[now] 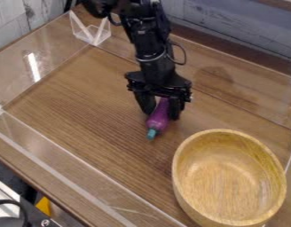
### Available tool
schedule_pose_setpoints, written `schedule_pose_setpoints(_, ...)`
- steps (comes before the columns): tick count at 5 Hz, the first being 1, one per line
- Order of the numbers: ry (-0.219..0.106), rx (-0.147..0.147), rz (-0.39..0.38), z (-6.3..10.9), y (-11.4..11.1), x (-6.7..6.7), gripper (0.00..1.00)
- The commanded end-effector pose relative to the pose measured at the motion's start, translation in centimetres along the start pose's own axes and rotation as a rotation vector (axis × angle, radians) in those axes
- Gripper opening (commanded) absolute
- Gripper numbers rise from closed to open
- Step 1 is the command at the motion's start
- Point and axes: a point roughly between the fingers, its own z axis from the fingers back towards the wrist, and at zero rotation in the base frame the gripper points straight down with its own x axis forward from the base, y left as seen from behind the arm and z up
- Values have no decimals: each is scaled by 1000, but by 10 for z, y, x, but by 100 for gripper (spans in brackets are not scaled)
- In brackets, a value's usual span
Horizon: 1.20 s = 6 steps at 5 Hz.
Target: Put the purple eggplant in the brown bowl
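The purple eggplant [160,120] lies on the wooden table, its teal stem tip pointing toward the near left. My gripper [161,108] stands straight above it, open, with its black fingers [142,100] straddling the eggplant's upper end. Whether the fingers touch the eggplant I cannot tell. The brown bowl [229,176] sits empty at the near right, a short way from the eggplant.
Clear plastic walls [65,168] ring the table on the left and near sides. A small clear stand [91,34] sits at the far left. A dark edge borders the table at the back right [231,49].
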Motion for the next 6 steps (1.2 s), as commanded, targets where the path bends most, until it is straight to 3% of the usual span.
schedule_pose_setpoints(1, -32, -8, 7, 5, 3, 7, 100)
schedule_pose_setpoints(2, -35, -10, 15, 2, 5, 8, 0)
schedule_pose_setpoints(3, -32, -18, 22, -1, 6, 10, 100)
schedule_pose_setpoints(4, -31, -21, 26, -3, 8, 12, 100)
schedule_pose_setpoints(5, -31, -19, 31, -3, 8, 11, 0)
schedule_pose_setpoints(6, -20, -13, 38, 2, 7, 9, 0)
